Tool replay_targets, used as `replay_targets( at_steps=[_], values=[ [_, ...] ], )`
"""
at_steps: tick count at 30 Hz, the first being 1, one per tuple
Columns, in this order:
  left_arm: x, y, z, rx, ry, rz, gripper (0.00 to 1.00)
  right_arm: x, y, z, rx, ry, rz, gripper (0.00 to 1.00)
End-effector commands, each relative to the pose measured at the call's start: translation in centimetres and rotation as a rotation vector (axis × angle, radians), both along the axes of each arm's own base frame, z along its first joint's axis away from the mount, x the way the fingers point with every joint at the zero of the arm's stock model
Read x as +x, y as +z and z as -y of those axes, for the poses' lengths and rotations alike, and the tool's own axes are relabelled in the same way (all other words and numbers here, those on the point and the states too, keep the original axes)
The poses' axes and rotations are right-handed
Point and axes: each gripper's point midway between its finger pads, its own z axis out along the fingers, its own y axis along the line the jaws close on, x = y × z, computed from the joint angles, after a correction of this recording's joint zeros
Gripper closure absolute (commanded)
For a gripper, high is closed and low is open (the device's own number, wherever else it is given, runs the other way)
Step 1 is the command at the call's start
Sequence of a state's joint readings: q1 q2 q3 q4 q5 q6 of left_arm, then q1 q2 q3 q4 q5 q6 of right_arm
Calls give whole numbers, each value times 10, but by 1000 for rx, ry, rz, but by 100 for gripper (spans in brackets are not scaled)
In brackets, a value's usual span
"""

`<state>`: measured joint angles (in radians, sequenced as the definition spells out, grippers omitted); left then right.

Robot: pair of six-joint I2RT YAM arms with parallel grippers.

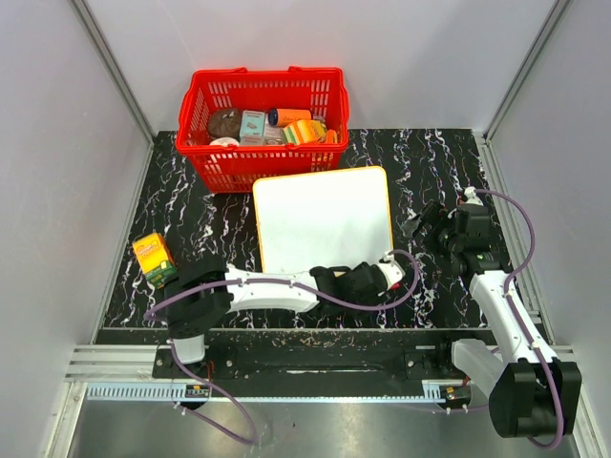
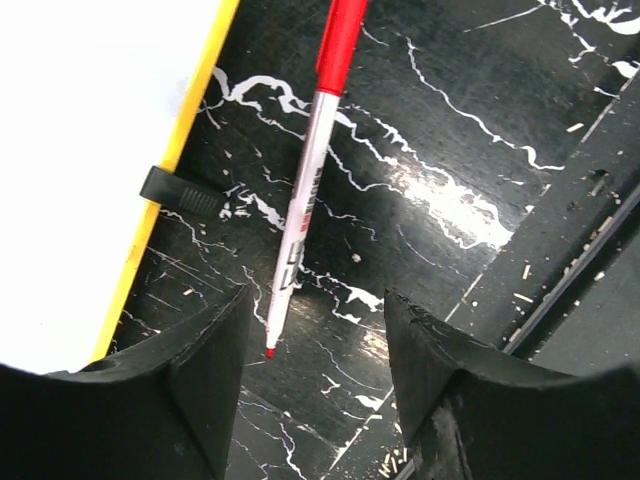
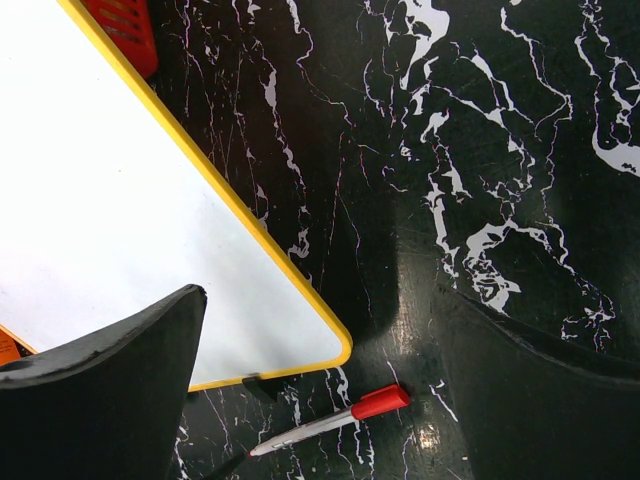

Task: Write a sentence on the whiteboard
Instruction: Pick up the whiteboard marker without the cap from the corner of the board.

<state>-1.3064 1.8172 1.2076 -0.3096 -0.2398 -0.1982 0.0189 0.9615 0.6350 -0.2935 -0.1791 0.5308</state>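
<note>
Left claw (image 2: 315,305) wide, marker (image 2: 305,190) tip nearest

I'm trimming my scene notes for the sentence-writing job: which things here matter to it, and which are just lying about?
For the job:
whiteboard, blank
red marker pen, lying beside its corner

Just lying about:
red basket holding packaged goods
yellow carton, left of the whiteboard
</note>
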Motion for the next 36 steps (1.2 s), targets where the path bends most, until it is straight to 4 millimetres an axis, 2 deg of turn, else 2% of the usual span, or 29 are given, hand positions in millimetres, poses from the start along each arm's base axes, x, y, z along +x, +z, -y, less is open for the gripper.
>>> replay_targets(
  at_steps=[1,3,7,17,23,26,27,30,34,36],
  values=[
    [11,-3,0,-21,7,-28,42,4,7,-4,17,16,25,0],
    [9,-9,-3,-19,-5,-53,44,4,6,-4,17,16,24,0],
    [8,-14,-6,3,-12,-64,54,4,6,-4,18,14,23,0],
    [0,-38,-17,72,-7,-112,55,4,4,-4,21,14,18,0],
    [-9,-48,-19,95,-31,-166,62,3,3,-5,19,18,14,0],
    [-9,-48,-20,98,-43,-181,72,3,2,-4,17,18,10,0],
    [-8,-49,-21,103,-36,-187,82,2,3,-4,16,19,11,0],
    [-6,-50,-23,113,-29,-185,100,1,2,-3,10,15,6,0],
    [-8,-46,-25,96,-32,-183,100,0,4,-3,6,20,9,0],
    [-9,-28,-18,26,-36,-170,100,-2,5,-6,12,37,10,0]
  ],
)
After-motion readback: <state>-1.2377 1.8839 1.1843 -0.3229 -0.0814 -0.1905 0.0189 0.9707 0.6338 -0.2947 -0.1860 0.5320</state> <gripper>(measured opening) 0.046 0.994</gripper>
